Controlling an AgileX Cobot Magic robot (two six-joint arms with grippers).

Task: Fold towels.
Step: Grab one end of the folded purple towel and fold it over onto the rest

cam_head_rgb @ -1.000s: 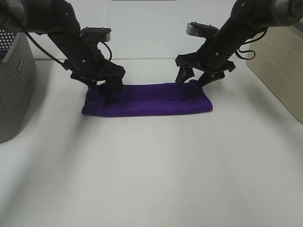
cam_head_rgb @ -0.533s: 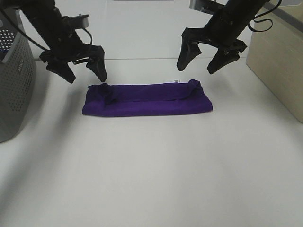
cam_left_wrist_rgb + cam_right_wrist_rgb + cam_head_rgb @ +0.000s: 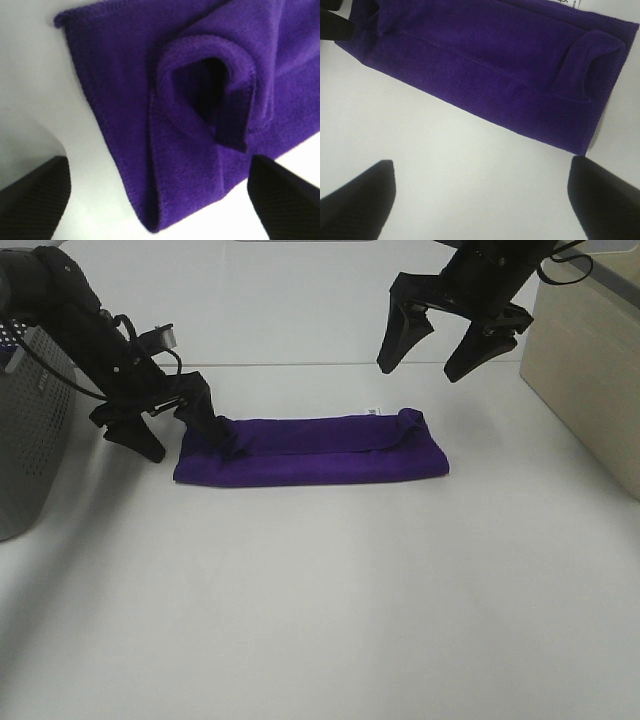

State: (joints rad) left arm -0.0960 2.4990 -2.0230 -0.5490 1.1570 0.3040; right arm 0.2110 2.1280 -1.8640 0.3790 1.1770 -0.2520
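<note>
**Tidy the ends before the next fold**

Start with the purple towel (image 3: 320, 450): already folded into a long band, flat on the white desk (image 3: 320, 620), in the far half, parallel to the far edge and a little left of centre. Note the small white tag (image 3: 376, 411) on its far side.

Find the left gripper (image 3: 186, 440) low at the band's left end, jaws wide apart and holding nothing. Impossible to tell whether the inner finger touches the cloth or sits just beside it. Find the right gripper (image 3: 417, 372) raised well above the right end, jaws likewise spread and empty.

Probably next: folding the band end over end. Before pinching, deal with the puckered loop (image 3: 210, 85) at the left end and the rolled bump (image 3: 592, 52) at the right. Flatten or gather both, or risk a lumpy, crooked fold. Pinch every layer at a corner, not just the top one. Lift only enough to clear the cloth, carry one end straight along the band, and lay edge on edge. Keep clear of the grey basket (image 3: 35, 440) at the left edge.
</note>
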